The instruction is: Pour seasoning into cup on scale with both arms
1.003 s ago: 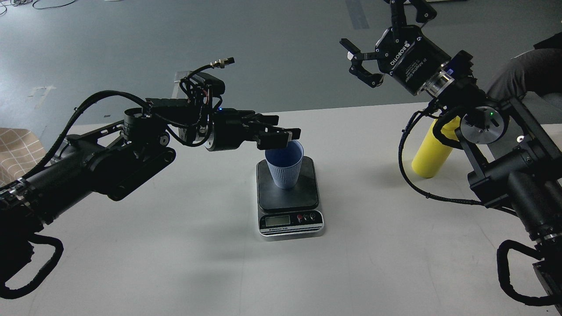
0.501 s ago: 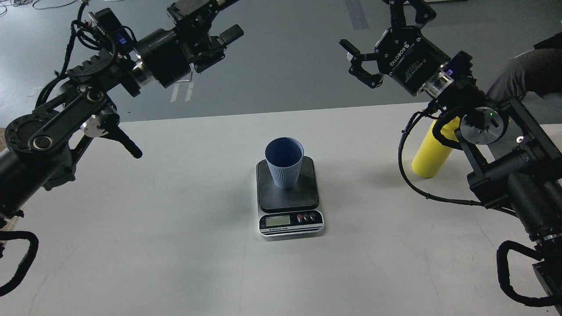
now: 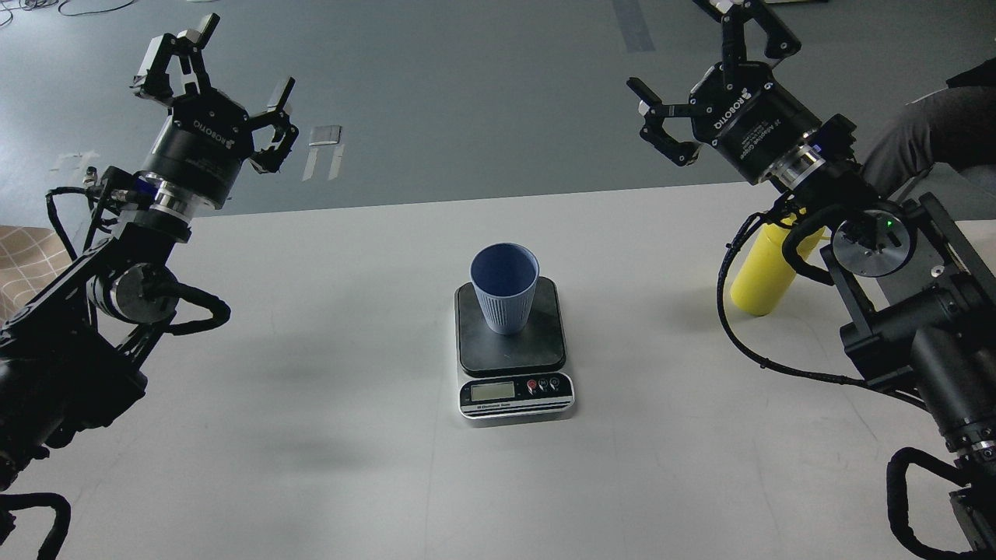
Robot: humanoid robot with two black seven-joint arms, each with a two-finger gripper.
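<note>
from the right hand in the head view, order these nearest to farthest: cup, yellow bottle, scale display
Measured from the right hand, raised at upper right:
1. Yellow bottle, on the table's right side, partly hidden behind that arm.
2. Cup, at the centre, standing on the scale's platform.
3. Scale display, on the scale's front panel, nearest the camera.

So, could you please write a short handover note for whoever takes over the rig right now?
Left gripper: open, empty, raised over the far left edge of the table.
Right gripper: open, empty, raised at the far right.
Cup: upright on the scale, mid-table.
Bottle: standing on the table at right, partly hidden behind the right arm.
Done: cup placed on the scale.
Left: grasp the bottle and pour into the cup.
</note>
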